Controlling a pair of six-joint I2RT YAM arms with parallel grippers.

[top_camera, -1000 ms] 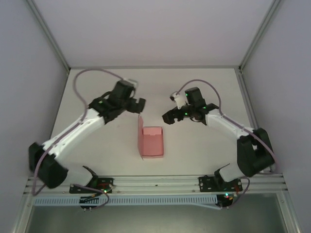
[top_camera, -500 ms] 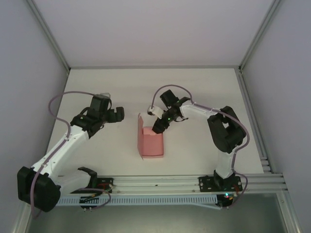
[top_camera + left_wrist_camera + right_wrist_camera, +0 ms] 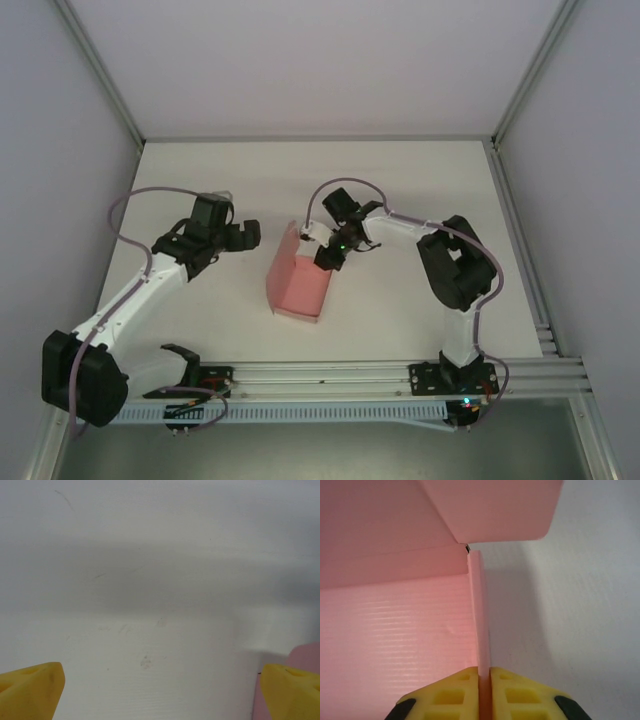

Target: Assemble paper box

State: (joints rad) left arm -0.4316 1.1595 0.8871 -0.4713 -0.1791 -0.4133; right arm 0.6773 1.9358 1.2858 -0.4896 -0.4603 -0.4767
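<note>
Clerk: Item, paper box. Location?

Keeper: Middle of the table, a little toward the near edge and well apart from both side edges. Pink, partly formed, sitting skewed, one flap raised at its far end. Whether it is lifted off the surface, cannot tell.

Clerk: Right gripper. Condition?

Keeper: Clenched on the box's far end wall, near its right corner. In the right wrist view both yellow fingertips press flat on the thin pink edge. The wall stands upright between them, with a ribbed panel on one side and a curved flap above.

Clerk: Left gripper. Condition?

Keeper: Released, jaws wide, grasping nothing. It hovers near the box's left side, apart from it. In the left wrist view a pink sliver shows by one fingertip.

Clerk: Step in hand, by judgement?

Keeper: Squaring the walls. Advice:
- Keep the pinch light, since thin board creases.
- Swing the wall along its fold line, never across it.
- Set the left gripper against the opposite side as a stop, so the box does not slide.

Clerk: Room for moving?

Keeper: Ample. There is bare table toward the far edge and both far corners. Margin is smaller at the near edge, where the arm bases sit. The left arm's path to the box looks unobstructed.
</note>
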